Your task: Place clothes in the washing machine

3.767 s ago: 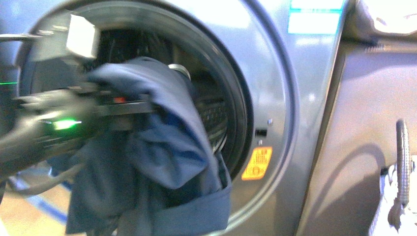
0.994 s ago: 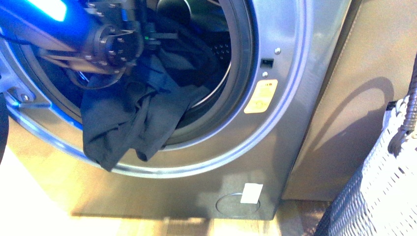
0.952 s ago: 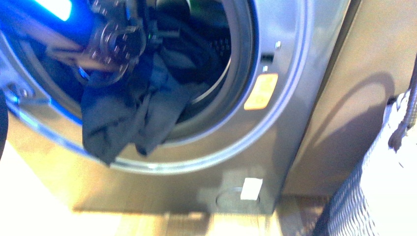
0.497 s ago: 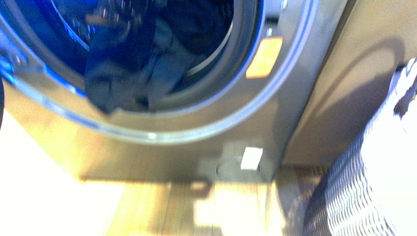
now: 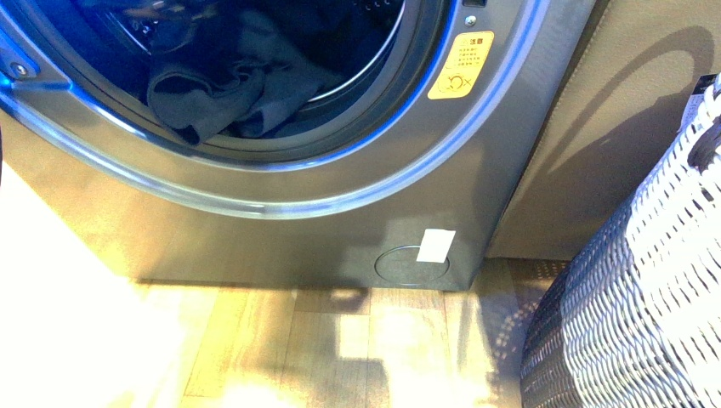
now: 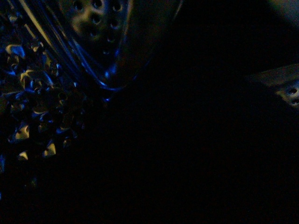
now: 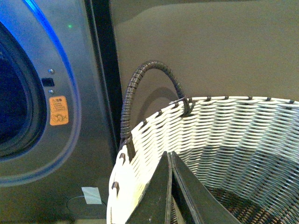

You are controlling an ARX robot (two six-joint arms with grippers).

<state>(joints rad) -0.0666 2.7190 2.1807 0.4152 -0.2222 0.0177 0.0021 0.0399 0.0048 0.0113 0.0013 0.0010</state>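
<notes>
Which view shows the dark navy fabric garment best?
The front view: the dark navy fabric garment lies bunched in the silver-grey washing machine opening, over its lower rim. The left wrist view is nearly dark; the right wrist view shows none of it.

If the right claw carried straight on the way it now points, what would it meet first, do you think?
Most likely the inner wall or floor of the white woven basket: the right claw, shut and empty, points down into it. Depth is hard to judge from this view.
</notes>
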